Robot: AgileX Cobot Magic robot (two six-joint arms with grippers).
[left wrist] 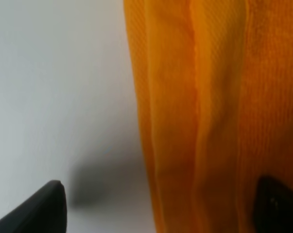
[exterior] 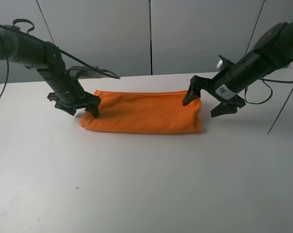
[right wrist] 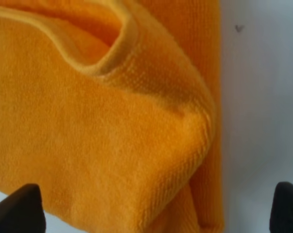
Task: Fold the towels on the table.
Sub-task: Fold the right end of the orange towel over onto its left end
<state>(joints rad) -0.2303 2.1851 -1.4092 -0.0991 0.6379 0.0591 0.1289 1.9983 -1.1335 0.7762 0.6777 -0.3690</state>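
White table [exterior: 136, 194] bears the orange towel [exterior: 146, 114], long axis left to right. Its ends lie at the left gripper [exterior: 82, 110] and right gripper [exterior: 200, 108] — both wide open, empty.

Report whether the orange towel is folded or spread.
Folded: the towel is a narrow strip, with stacked layers visible at its ends.

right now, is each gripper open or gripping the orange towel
Left gripper: open, jaws astride the orange towel at its left edge, nothing gripped.
Right gripper: open, astride the towel's right end, nothing gripped.
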